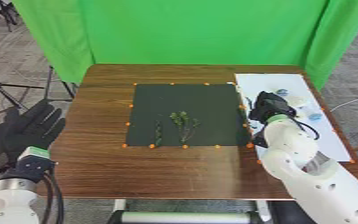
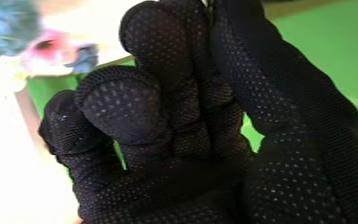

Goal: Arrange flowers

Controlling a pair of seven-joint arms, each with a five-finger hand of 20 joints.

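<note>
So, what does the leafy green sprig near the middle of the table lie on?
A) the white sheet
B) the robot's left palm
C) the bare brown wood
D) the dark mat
D: in the head view the leafy sprig lies with its leaves and stems on the dark mat, inside the mat's edges.
</note>
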